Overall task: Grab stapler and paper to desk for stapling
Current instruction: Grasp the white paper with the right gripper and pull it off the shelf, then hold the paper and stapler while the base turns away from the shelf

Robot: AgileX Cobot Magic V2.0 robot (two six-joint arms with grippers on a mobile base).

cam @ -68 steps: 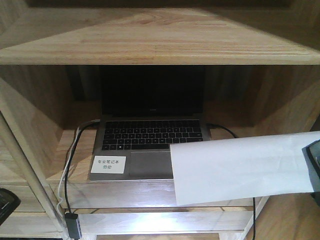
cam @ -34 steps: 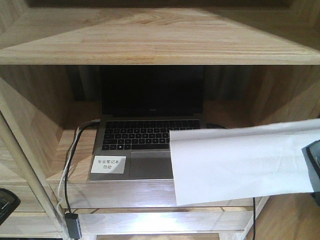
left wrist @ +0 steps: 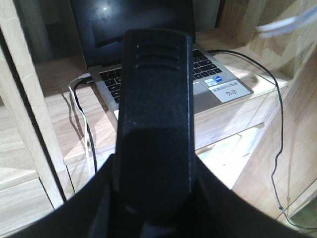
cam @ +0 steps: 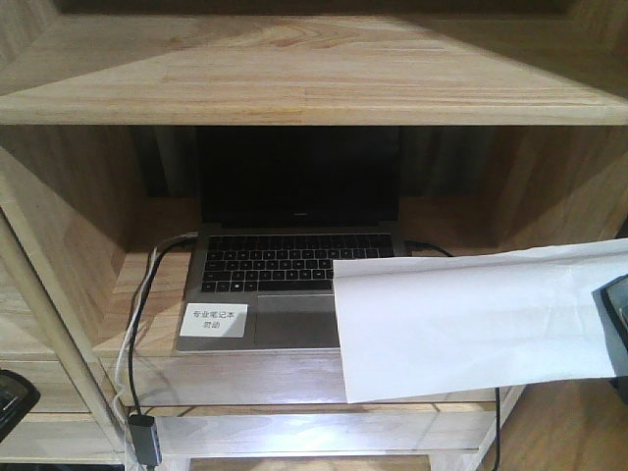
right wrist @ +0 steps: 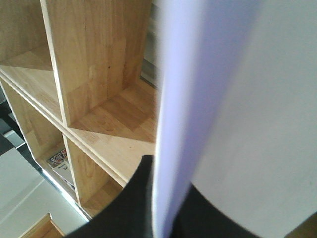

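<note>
The stapler (left wrist: 156, 99), a black body with ridges near its tip, fills the middle of the left wrist view. My left gripper (left wrist: 156, 198) is shut on it, dark fingers on both sides. The paper (cam: 471, 324), a large white sheet, hangs in the air in front of the laptop's right half. My right gripper (cam: 615, 319) is shut on its right end at the frame's edge. In the right wrist view the paper (right wrist: 247, 99) rises edge-on from between my right gripper's (right wrist: 161, 198) black fingers. The desk is out of view.
An open laptop (cam: 294, 265) with a white label (cam: 213, 320) sits in a light-wood shelf unit (cam: 294, 69). Cables (cam: 132, 334) hang off its left side and another (left wrist: 275, 124) trails down the right. Shelf compartments (right wrist: 99, 74) stand close beside the right arm.
The paper's upper edge has shifted slightly; its left edge stays over the laptop. Nothing else has visibly moved.
</note>
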